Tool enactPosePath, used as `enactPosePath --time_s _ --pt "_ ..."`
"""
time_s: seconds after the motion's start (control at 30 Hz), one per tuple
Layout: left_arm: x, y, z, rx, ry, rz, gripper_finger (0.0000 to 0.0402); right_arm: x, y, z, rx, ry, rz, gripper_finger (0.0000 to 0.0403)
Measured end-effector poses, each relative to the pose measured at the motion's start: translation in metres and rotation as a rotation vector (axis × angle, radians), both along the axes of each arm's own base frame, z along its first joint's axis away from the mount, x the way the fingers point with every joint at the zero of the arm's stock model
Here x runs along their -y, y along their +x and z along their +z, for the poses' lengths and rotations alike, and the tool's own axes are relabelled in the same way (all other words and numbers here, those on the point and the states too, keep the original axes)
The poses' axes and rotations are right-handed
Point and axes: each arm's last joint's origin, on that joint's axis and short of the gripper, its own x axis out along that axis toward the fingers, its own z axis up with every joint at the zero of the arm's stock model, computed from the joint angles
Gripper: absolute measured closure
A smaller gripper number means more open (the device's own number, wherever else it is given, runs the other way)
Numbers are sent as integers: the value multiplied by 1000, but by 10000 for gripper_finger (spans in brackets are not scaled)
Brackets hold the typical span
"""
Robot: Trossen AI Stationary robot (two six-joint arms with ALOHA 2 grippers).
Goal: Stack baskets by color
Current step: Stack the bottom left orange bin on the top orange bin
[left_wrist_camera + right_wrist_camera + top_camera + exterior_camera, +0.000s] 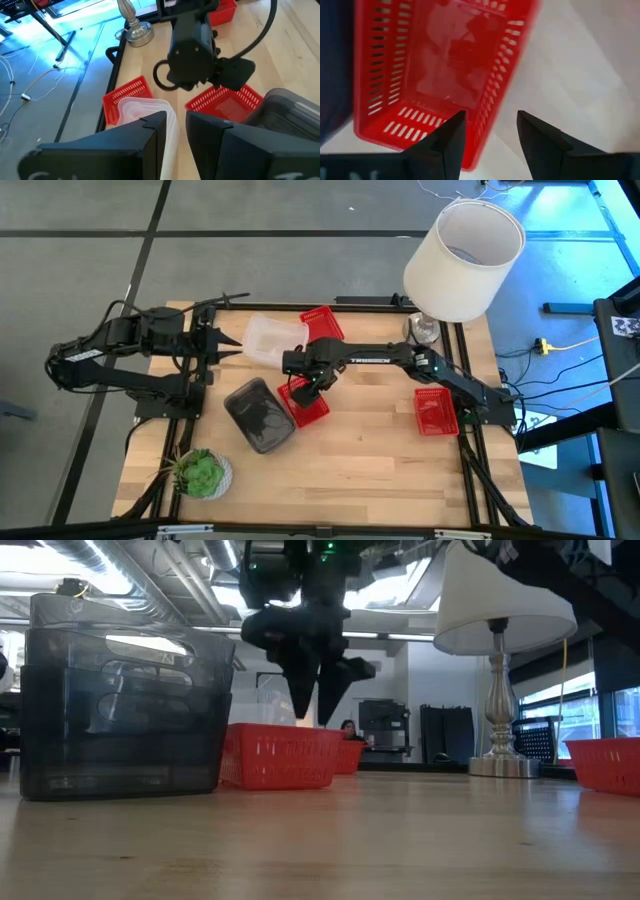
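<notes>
At the near left corner of the table (380, 480) stands a green potted plant (200, 472), and just beyond it sits the dark grey basket (259, 414), with a red basket (305, 402) touching its right side. The right gripper (312, 385) hangs directly over that middle red basket with its fingers partly apart and nothing between them; in the right wrist view one finger (447, 142) is over the basket's inside and the other outside, so its side wall lies in the gap, though contact cannot be told. A second red basket (435, 410) lies well apart at the right edge. Farther back, a clear basket (272, 340) sits beside a third red basket (322, 325). The left gripper (235, 348) waits at the left, near the clear basket, its fingers partly apart and holding nothing. A white lamp (465, 260) stands at the far right corner.
</notes>
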Motion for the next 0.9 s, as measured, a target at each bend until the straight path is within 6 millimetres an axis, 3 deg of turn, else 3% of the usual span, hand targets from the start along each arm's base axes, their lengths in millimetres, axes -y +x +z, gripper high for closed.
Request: enactPosePath --time_s 0.37,0.47,0.53,0.67,0.9 --pt "0 0 0 0 0 0 335 13 10 -43 -62 -35 85 228" --pt "0 0 0 0 0 0 335 15 11 -52 -78 -40 81 245" --pt "0 0 0 0 0 0 335 15 11 -52 -77 -30 78 277" --pt "0 0 0 0 -1 -2 335 15 11 -49 -73 -24 67 378" --pt "1 -1 -2 -27 -6 -20 335 7 2 -20 -143 2 31 399"
